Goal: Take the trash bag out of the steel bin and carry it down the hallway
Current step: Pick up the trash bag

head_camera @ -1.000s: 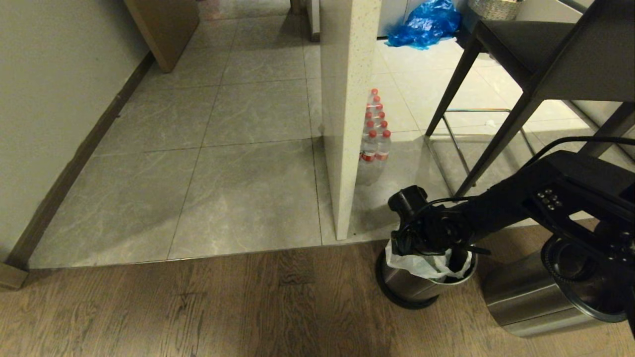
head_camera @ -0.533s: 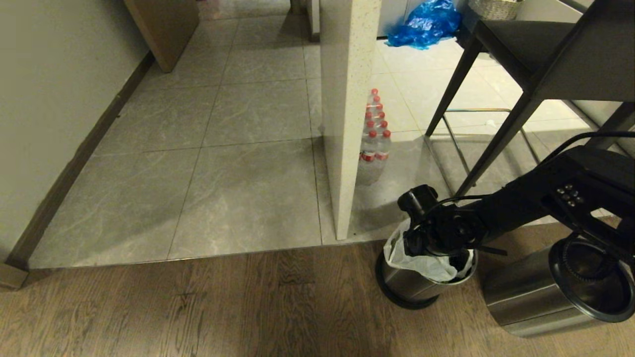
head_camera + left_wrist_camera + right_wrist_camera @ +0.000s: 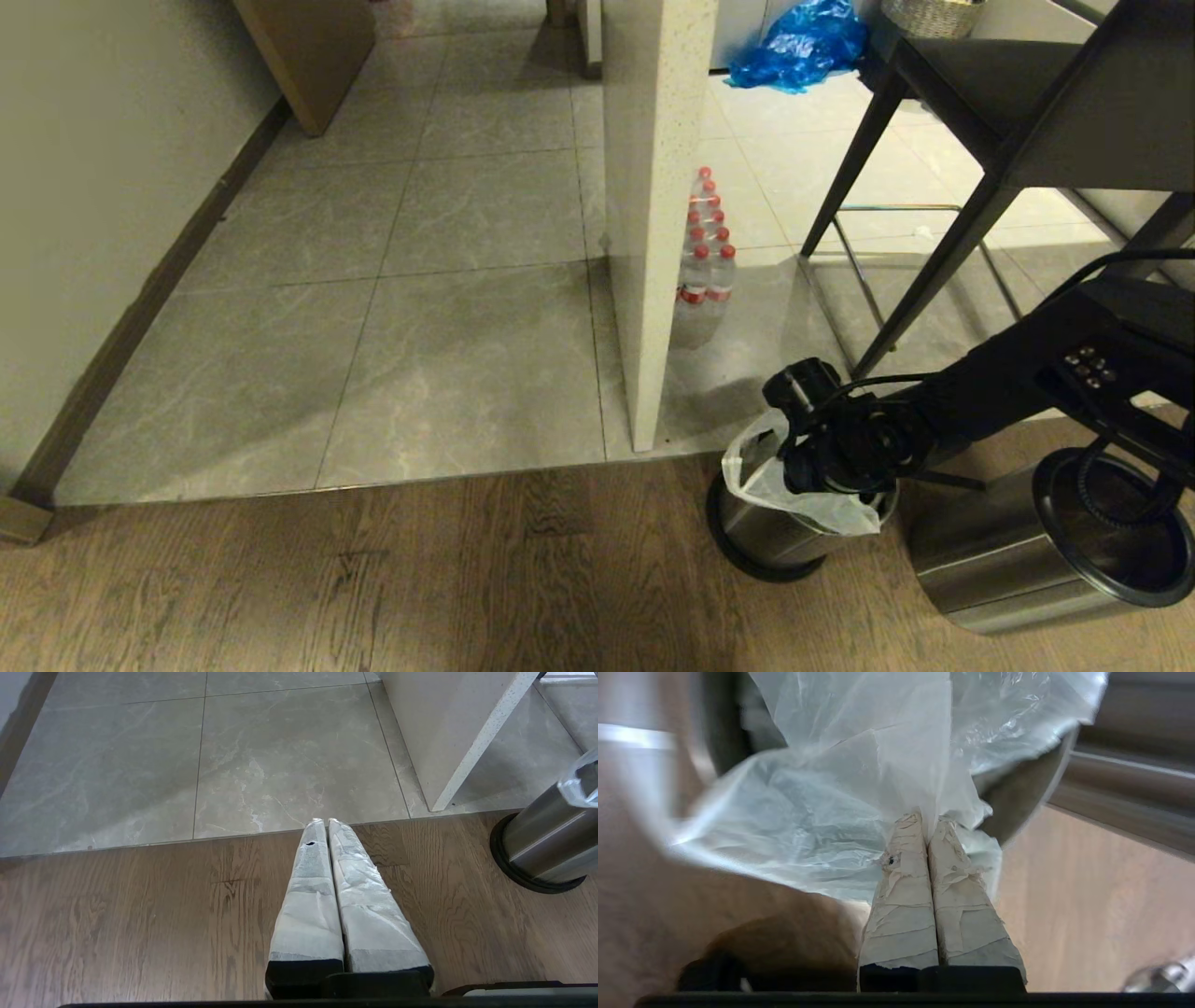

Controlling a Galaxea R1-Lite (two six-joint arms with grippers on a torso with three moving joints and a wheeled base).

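The steel bin [image 3: 761, 537] stands on the wood floor by the white pillar, and also shows in the left wrist view [image 3: 542, 830]. The thin whitish trash bag [image 3: 761, 467] rises out of its steel rim. My right arm [image 3: 990, 383] reaches over the bin from the right. My right gripper [image 3: 928, 820] is shut on a gathered fold of the trash bag [image 3: 808, 812], which spreads above the fingertips. My left gripper [image 3: 325, 822] hangs shut and empty over the wood planks. The hallway [image 3: 448, 280] of grey tiles runs ahead on the left.
A larger steel bin [image 3: 1008, 560] sits close at the right. The white pillar [image 3: 653, 233] has a pack of water bottles [image 3: 705, 271] beside it. A dark chair [image 3: 943, 215] stands behind the bin and a blue bag [image 3: 798, 42] lies far back. A beige wall [image 3: 93, 187] bounds the left.
My right arm has drawn back toward the right and its wrist has tipped. The bag's edge has come up higher out of the bin with it.
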